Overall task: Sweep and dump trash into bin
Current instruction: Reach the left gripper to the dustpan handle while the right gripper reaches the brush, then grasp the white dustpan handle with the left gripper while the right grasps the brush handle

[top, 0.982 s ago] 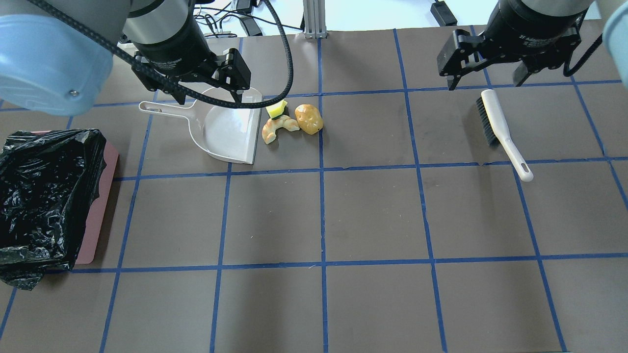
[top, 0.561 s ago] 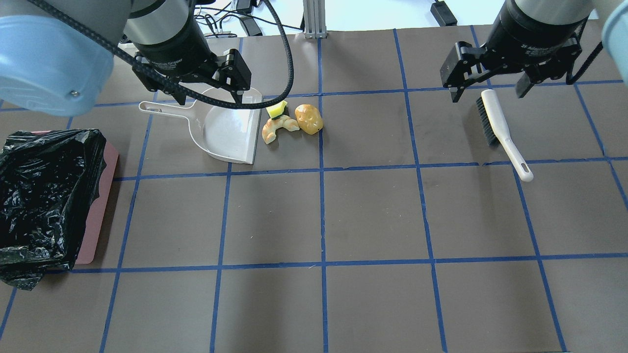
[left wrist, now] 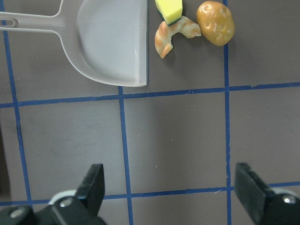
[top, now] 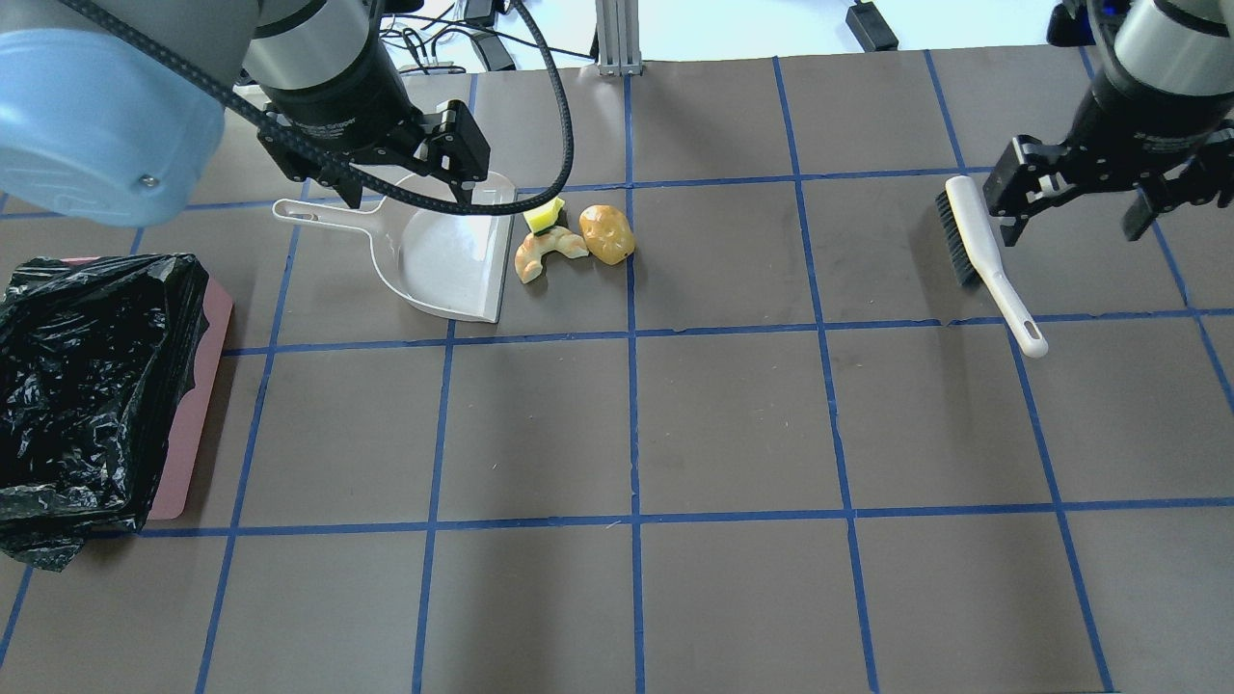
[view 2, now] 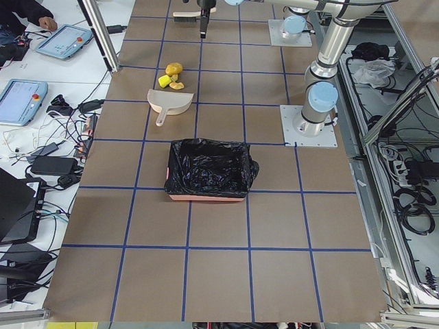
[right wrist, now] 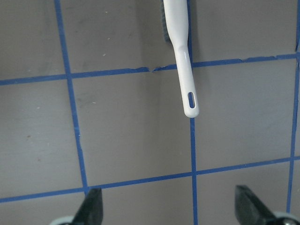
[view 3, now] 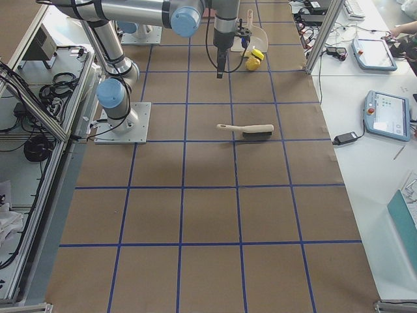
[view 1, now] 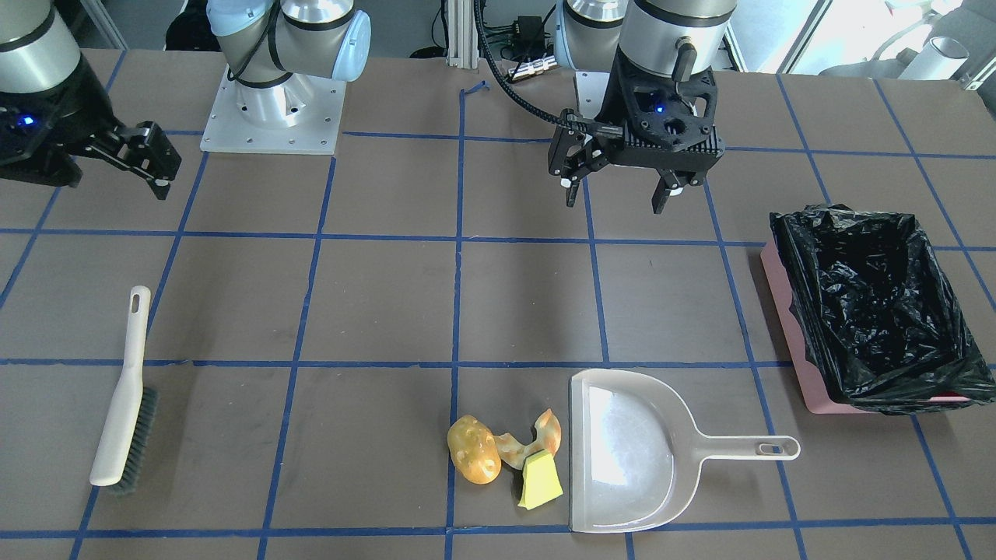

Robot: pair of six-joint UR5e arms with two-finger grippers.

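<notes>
The potato-like lump (top: 606, 233), curled pastry piece (top: 545, 253) and yellow-green wedge (top: 546, 214) lie together just right of the beige dustpan's (top: 443, 251) open edge. My left gripper (top: 395, 178) hovers open and empty over bare mat short of the dustpan. In the left wrist view the dustpan (left wrist: 112, 42) and trash (left wrist: 171, 35) show far ahead of the open fingers. The white brush (top: 979, 255) lies at the right. My right gripper (top: 1072, 229) is open and empty just right of the brush. The pink bin (top: 198, 386) with its black bag stands at the left edge.
The table is brown mat with a blue tape grid. The arm bases (view 1: 272, 109) stand on the robot's side, and cables and a metal post (top: 612, 39) run along the far edge. The brush handle (right wrist: 186, 70) points toward the right gripper in its wrist view.
My right gripper has moved right and lower, from over the brush head to beside the brush. The left gripper, dustpan and trash have barely moved.
</notes>
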